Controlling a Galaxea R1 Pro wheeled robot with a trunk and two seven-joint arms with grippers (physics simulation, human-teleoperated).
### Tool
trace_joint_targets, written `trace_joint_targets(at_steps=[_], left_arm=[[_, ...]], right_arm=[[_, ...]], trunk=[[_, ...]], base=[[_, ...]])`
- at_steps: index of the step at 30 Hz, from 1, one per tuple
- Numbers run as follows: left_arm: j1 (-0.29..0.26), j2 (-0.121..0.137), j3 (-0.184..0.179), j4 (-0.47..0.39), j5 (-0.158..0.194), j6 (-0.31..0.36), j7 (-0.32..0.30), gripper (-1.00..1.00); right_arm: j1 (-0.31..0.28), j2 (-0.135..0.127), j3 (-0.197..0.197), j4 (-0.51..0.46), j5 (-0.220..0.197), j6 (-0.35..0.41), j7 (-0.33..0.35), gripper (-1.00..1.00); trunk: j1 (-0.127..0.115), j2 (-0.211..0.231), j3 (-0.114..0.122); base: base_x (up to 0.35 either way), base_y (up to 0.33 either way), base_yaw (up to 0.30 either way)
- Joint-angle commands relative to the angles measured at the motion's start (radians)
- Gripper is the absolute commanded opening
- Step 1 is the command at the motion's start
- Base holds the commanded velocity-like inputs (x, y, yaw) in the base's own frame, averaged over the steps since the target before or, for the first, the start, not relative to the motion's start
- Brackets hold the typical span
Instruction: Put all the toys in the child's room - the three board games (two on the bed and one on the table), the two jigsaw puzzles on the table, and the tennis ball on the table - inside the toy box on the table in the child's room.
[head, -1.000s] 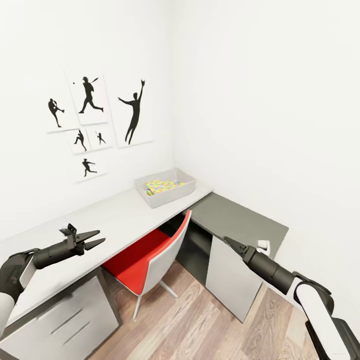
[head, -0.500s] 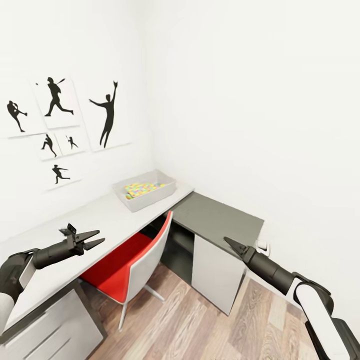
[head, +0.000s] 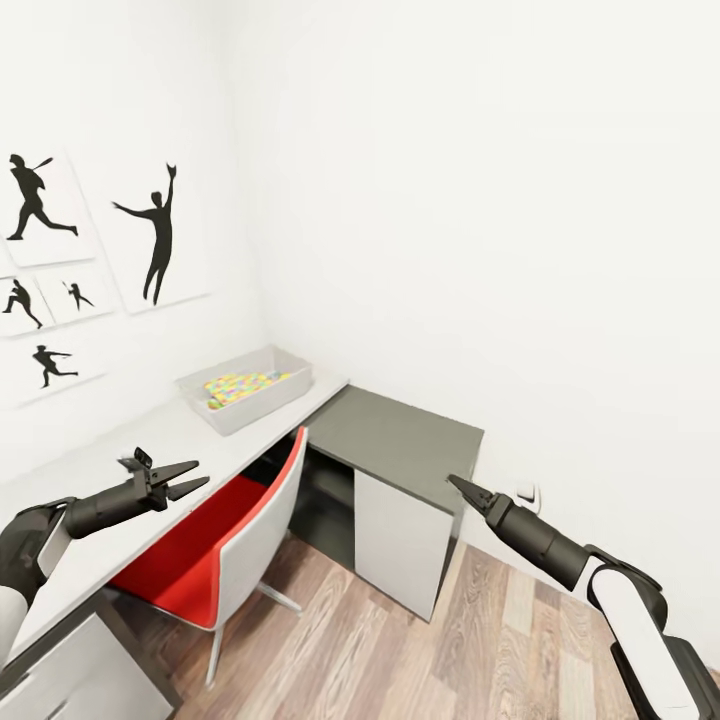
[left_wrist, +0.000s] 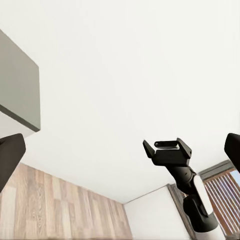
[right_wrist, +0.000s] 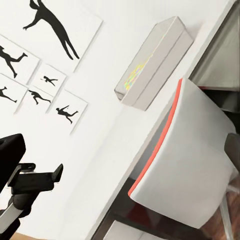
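The pale grey toy box (head: 262, 394) stands at the far end of the long pale table (head: 140, 440), near the room's corner. Jigsaw puzzle colours (head: 238, 384) of yellow, green, pink and blue show inside it. The right wrist view has the toy box (right_wrist: 159, 59) too. My left gripper (head: 190, 485) hovers open over the table's front edge, well short of the box. My right gripper (head: 455, 483) hangs open above the wood floor, in front of a dark cabinet. The board games, the tennis ball and the bed are out of view.
A red and white chair (head: 225, 540) is tucked under the table. A dark grey cabinet (head: 395, 435) with a white side fills the corner. Black baseball silhouettes (head: 155, 235) hang on the left wall. Wood-plank floor (head: 400, 650) stretches below.
The camera has swung to the right, so table, box, chair and pictures have slid left in the picture. Both arms keep the same pose.
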Motion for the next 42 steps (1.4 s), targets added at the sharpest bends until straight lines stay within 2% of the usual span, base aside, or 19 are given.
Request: trace_joint_targets(at_steps=[1,42], left_arm=[[0.0,0.0,0.0,0.0,-0.001,0.011,-0.004,1.0],[0.0,0.004,0.001,0.001,-0.002,0.011,-0.004,1.0]], right_arm=[[-0.001,0.0,-0.002,0.0,-0.001,0.006,0.002,1.0],[-0.001,0.001,-0.001,0.003,-0.001,-0.01,0.001,1.0]], trunk=[[0.001,-0.002,-0.002],[0.001,-0.002,0.02]], base=[[0.0,0.0,-0.27],[-0.067,0.035,-0.27]])
